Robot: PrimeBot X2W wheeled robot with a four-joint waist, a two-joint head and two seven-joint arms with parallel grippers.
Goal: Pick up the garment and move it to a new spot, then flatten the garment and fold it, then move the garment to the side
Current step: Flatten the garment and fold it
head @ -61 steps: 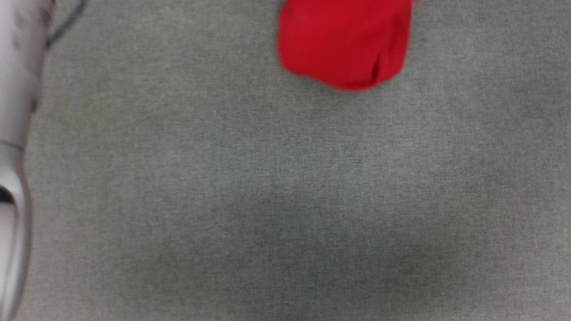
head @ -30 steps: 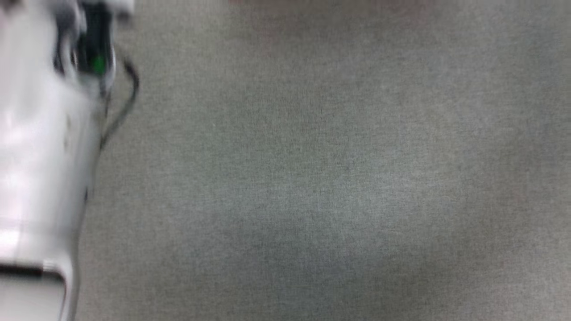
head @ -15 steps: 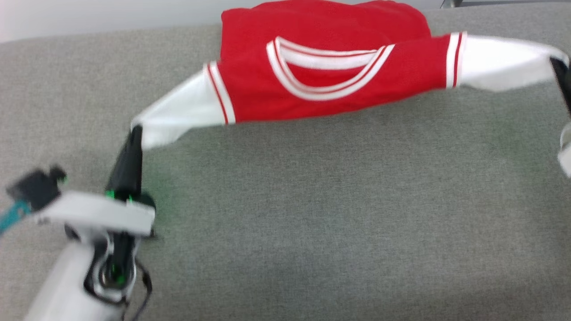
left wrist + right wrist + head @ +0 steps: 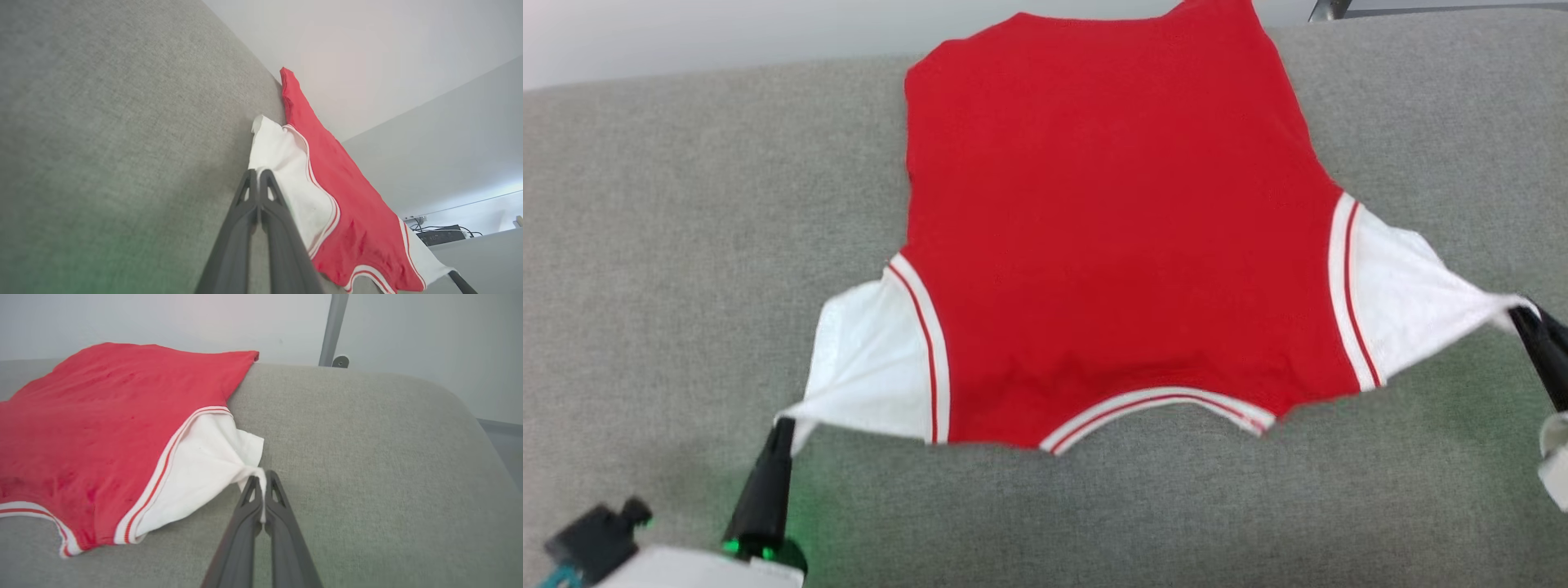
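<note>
Garment (image 4: 1119, 245) now spread, plain side up — bunched before — L claw (image 4: 784, 426), R claw (image 4: 1521, 314) tight on sleeves (image 4: 874, 367).

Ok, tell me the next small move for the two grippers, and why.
Probably lower both sleeve tips onto the grey fabric surface: the red jersey already lies spread out, while the left gripper and right gripper, both shut, hold its white sleeves pulled taut outward.
</note>
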